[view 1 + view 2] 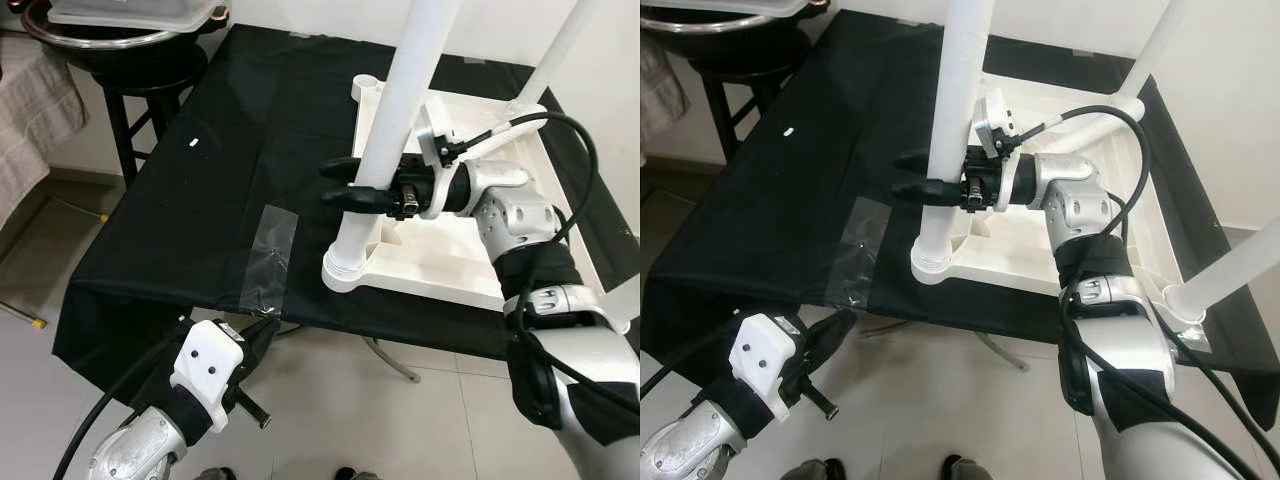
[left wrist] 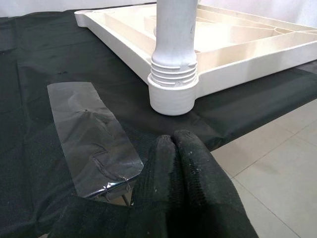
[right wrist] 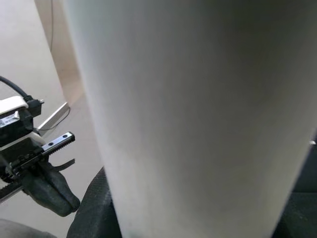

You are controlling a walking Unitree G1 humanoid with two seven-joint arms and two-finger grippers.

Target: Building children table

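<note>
A white table top [image 1: 455, 250] lies upside down on a black cloth [image 1: 230, 180]. A white leg [image 1: 400, 90] stands in its near left corner socket [image 1: 345, 265]. My right gripper [image 1: 335, 183] is shut on this leg a little above the socket, one black finger on each side. The leg's pale surface [image 3: 198, 99] is very close in the right wrist view. Two more legs rise at the far right [image 1: 555, 50] and the near right [image 1: 1240, 265]. My left gripper [image 1: 265, 330] is held shut and empty just in front of the table's front edge, a little above its height, its fingertips [image 2: 173, 144] pressed together facing the socket [image 2: 173, 91].
A patch of clear tape [image 1: 265, 255] lies on the cloth left of the socket. A black stool with a metal bowl and a plastic container [image 1: 120, 40] stands at the back left, beside a grey towel [image 1: 30, 100]. Tiled floor [image 1: 350, 420] lies below.
</note>
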